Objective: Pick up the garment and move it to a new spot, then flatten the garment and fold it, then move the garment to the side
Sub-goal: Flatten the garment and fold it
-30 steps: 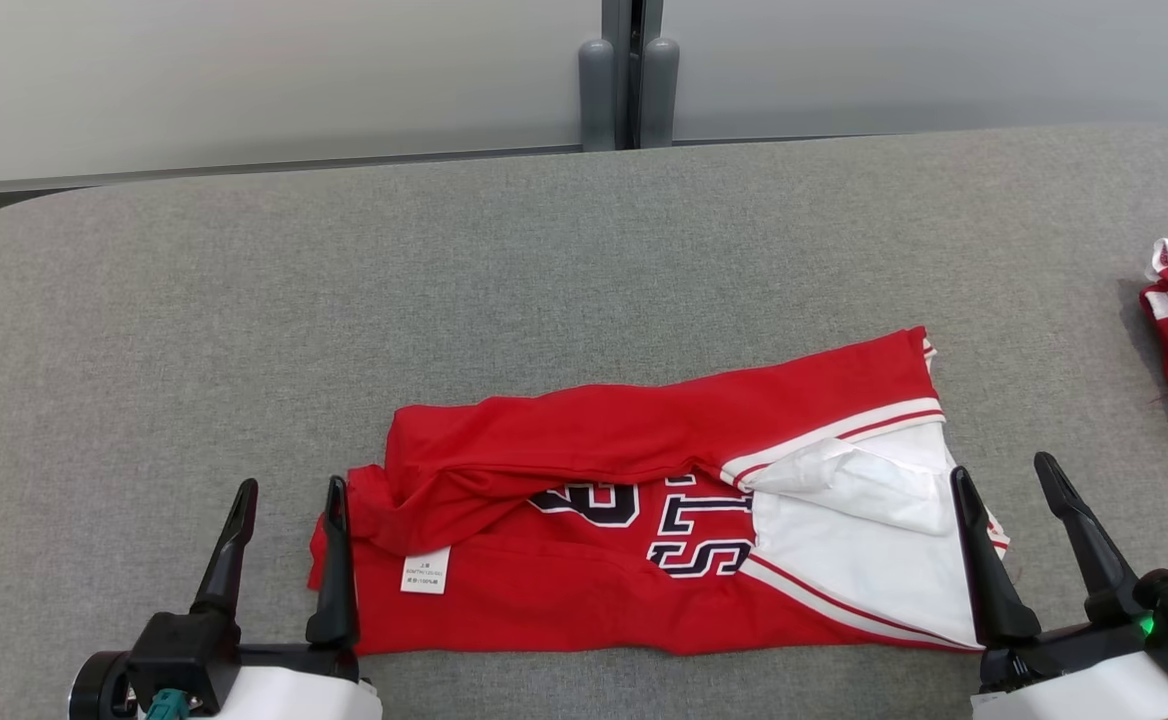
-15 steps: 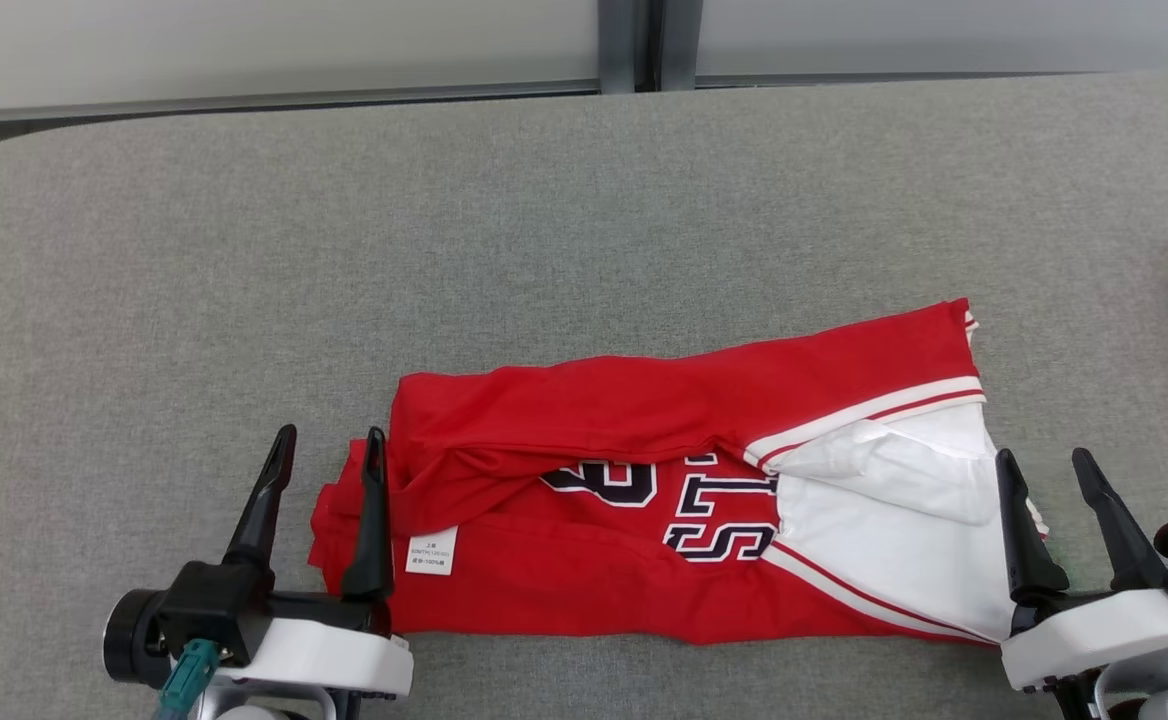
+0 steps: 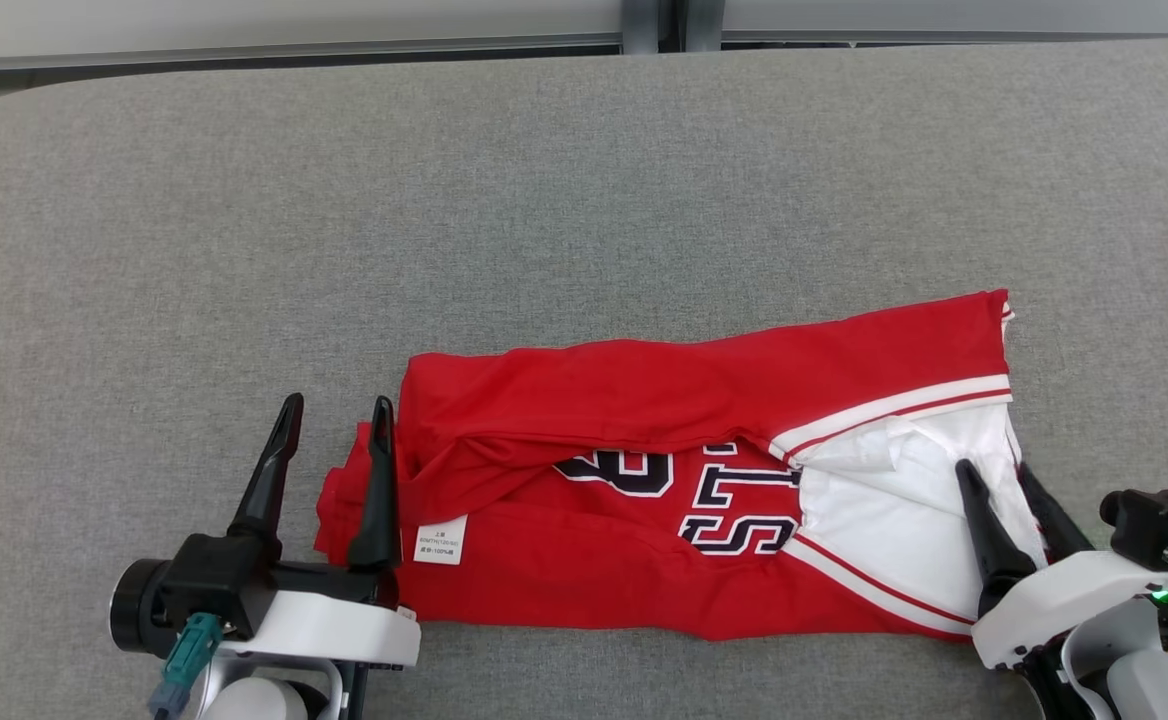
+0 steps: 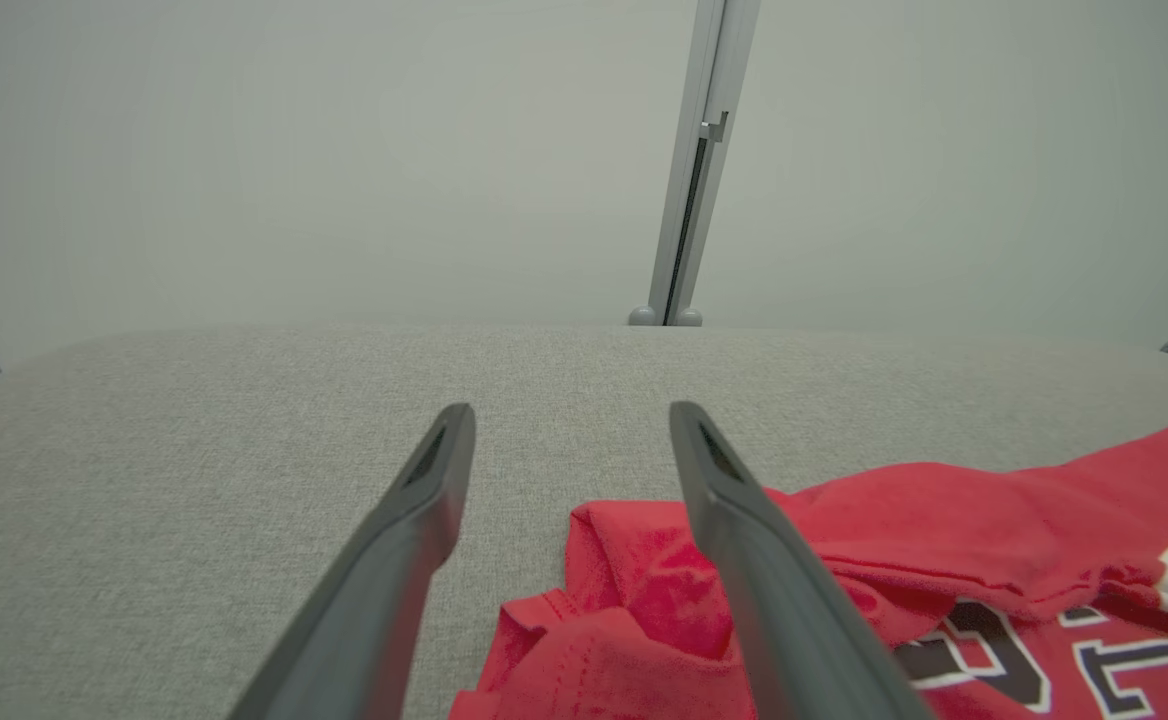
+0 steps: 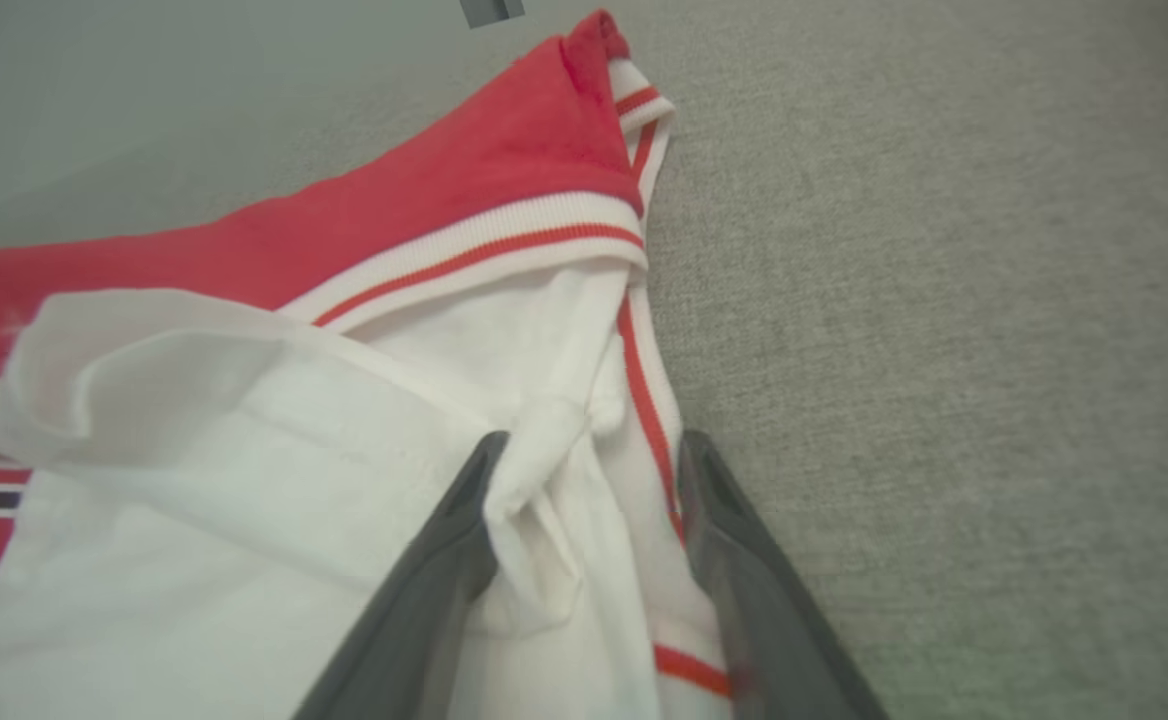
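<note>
1. Head view: shows the garment (image 3: 684,470) folded long at 6 o'clock on the counter (image 3: 544,180); finds the right claw (image 3: 993,468) newly slid onto its white end (4 o'clock), narrowing; leaves the left claw (image 3: 337,400) spread at 8 o'clock.
2. Left wrist view: confirms fingers apart, nothing pinched.
3. Right wrist view: catches white cloth between the fingers; cannot tell if clamped. Likely starts a fold.

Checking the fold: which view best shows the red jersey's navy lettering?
Head view: the navy lettering, partly under a fold of the red jersey, sits mid-frame. Left wrist view catches a few letters; right wrist view, an edge sliver.
</note>
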